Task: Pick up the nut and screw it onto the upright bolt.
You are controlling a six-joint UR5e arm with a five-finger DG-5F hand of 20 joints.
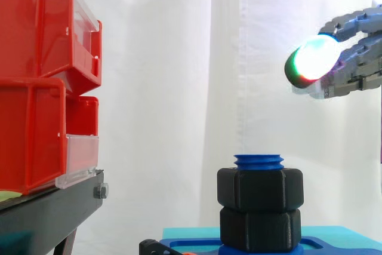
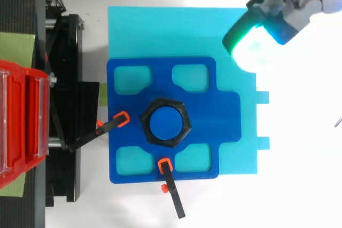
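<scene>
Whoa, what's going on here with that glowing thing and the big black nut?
A robot hand with glowing fingertips hovers up and to the right of the work, open and holding nothing. The black nut sits on the upright blue bolt, whose threaded top pokes out above it, with a second black hexagonal piece beneath. The bolt stands on a blue plate over a cyan sheet. Nothing touches the nut right now.

The bolt (image 1: 259, 160) and plate (image 2: 224, 116) are blue, the nut (image 1: 259, 189) black, the sheet (image 2: 160, 25) underneath cyan. At nine o'clock, red bins (image 1: 36, 28) on a black stand (image 1: 48, 213). At two o'clock, the grey hand (image 1: 358, 70) glows white-green.
</scene>
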